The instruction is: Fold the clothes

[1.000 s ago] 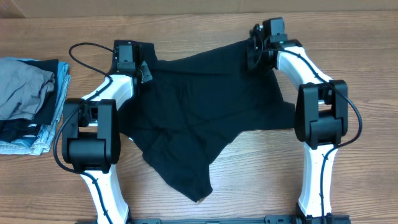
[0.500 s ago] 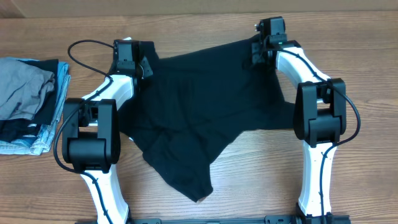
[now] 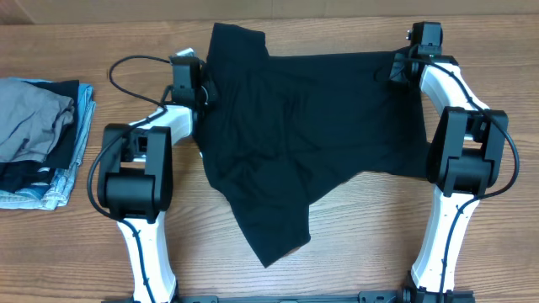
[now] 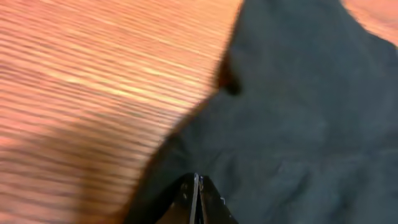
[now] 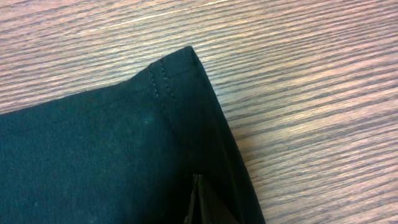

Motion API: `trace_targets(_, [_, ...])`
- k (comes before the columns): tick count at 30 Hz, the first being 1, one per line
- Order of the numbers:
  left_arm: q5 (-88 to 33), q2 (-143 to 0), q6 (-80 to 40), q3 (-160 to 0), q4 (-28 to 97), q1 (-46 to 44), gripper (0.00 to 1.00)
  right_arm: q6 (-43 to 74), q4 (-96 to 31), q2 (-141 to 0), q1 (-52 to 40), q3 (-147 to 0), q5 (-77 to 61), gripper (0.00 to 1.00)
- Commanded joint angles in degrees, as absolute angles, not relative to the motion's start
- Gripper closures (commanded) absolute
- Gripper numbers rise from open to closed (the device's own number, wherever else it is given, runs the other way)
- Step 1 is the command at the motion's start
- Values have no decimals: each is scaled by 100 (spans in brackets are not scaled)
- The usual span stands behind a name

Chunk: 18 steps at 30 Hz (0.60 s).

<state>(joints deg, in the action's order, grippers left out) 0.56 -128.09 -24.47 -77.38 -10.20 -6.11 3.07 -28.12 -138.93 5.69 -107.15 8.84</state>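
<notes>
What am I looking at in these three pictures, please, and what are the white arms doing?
These are two robot arms at a wooden table, each ending in a two-finger gripper. The wide picture comes from a fixed camera overhead. The two close-ups come from cameras mounted on the wrists, one for each arm. A black garment lies spread on the table. The left gripper and the right gripper are each shut on its far edge, one at each side. A folded stack of clothes sits apart, beyond the left arm.
</notes>
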Motion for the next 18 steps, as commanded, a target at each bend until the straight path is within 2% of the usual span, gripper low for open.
trace_targets(1, [-440, -12851, -2552, -7896, -1055, -751, 96, 370, -2895, -14156, 620, -10689, 1157, 96])
trace_targets(8, [-735, -12849, -2552, -8219, -781, -819, 96, 368, -3009, -14051, 613, -10711, 1149, 95])
trace_targets(9, [-740, -12846, -2552, -8335, -567, -819, 96, 366, -3057, -13950, 613, -10744, 1129, 88])
trace_targets(11, [-735, -12822, -2475, -8560, -161, -816, 96, 311, -3098, -13745, 613, -10801, 1070, 51])
trace_targets(13, [-725, -12731, -2237, -8882, 379, -819, 96, 296, -3188, -13443, 613, -10919, 963, 27])
trace_targets(14, [-679, -12650, -2169, -9043, 692, -819, 96, 292, -3293, -13262, 613, -10993, 871, 22])
trace_targets(16, [-563, -12453, -2152, -9286, 1253, -821, 96, 301, -3514, -12956, 613, -11037, 847, 4])
trace_targets(18, [-558, -12213, -2064, -9376, 1702, -825, 96, 305, -3859, -12691, 613, -11037, 801, 0])
